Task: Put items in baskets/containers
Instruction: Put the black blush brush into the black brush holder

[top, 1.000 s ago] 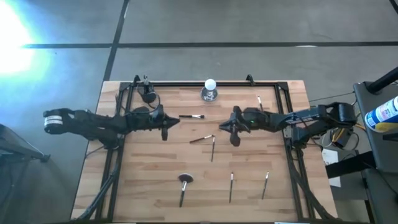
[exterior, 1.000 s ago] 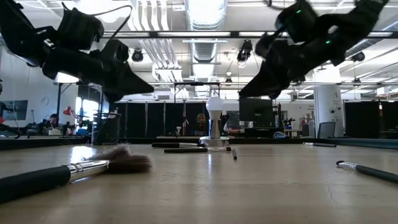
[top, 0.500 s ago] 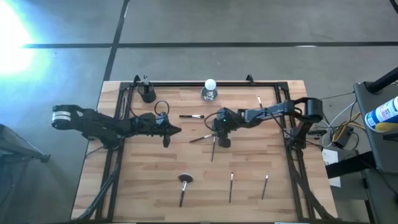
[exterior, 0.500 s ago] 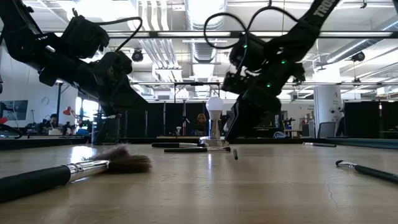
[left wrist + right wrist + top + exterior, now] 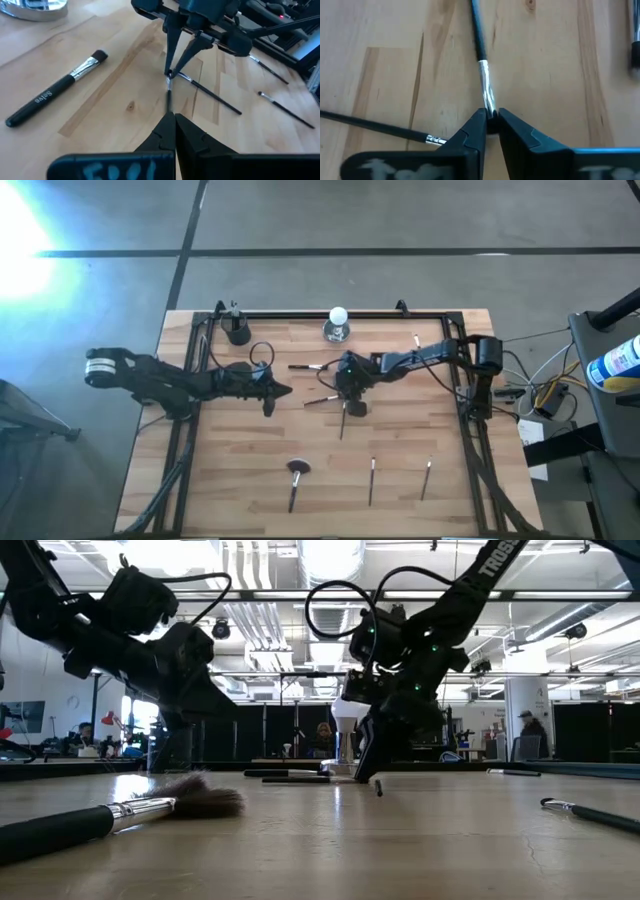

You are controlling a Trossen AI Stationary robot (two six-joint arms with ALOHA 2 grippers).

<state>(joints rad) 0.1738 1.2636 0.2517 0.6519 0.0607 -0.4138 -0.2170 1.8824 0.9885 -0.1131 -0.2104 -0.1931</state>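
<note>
Several thin dark makeup brushes lie flat on the wooden table. Two meet near the centre, a slanted one [image 5: 322, 402] and one [image 5: 342, 423] pointing toward the near edge. A thicker brush [image 5: 308, 367] lies farther back, and a fluffy-headed one [image 5: 296, 471] lies near the front. The black cup [image 5: 237, 332] stands at the far left. My right gripper [image 5: 344, 395] is down at the centre, shut on the slanted brush. My left gripper [image 5: 272, 390] hovers shut, left of the centre. My right gripper pinches the slanted brush at its head end, just past the silver ferrule [image 5: 487, 100], between the two fingertips [image 5: 479, 127]. The fingers come from above, slanting in from the table's right, in line with the brush. Its handle [image 5: 476, 30] lies on the table, pointing left.
A white ball on a silvery base [image 5: 338, 325] stands at the far edge. More brushes lie near the front [image 5: 372, 480], [image 5: 426, 477] and at the far right [image 5: 417, 342]. A black frame [image 5: 300, 314] runs around the table. The second centre brush's ferrule [image 5: 435, 139] lies right beside my right fingers.
My right gripper has moved from right of centre toward the table's left, tipped downward and come down to the table where the two centre brushes meet. My left gripper has come down slightly. The brushes lie where they were.
</note>
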